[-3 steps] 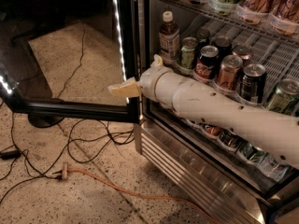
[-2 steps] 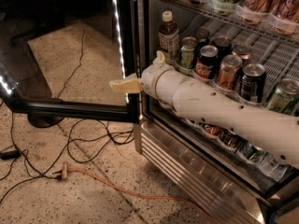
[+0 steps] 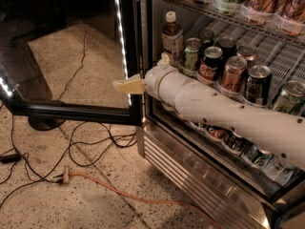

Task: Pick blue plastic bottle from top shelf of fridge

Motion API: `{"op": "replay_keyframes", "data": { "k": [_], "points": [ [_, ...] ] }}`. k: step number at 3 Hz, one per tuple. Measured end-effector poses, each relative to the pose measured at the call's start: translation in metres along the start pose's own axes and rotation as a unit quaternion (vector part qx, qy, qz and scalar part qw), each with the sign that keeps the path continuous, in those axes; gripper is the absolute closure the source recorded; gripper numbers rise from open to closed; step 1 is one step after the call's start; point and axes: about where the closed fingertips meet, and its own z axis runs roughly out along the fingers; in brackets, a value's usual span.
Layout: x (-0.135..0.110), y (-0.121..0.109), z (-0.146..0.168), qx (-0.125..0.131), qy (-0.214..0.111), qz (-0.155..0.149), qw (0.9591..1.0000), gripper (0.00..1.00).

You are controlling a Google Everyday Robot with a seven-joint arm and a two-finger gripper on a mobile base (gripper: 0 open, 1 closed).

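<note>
By the fridge (image 3: 190,168) door, gripper (image 3: 128,85), plastic bottle (image 3: 172,37) near Coca-Cola can (image 3: 211,65)

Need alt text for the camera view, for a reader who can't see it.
A white robot arm reaches across the open fridge, its claw at the door-frame edge, just below-left of a white-capped bottle of dark liquid. The bottle stands at the left end of a wire shelf beside drink cans; cables trail across the floor.
</note>
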Motion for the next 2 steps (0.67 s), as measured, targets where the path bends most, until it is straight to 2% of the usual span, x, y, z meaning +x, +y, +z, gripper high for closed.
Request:
{"op": "replay_keyframes", "data": {
  "k": [2],
  "points": [
    [0.018,-0.039,0.006,0.072,0.0,0.038,0.9967,0.0]
  ]
}}
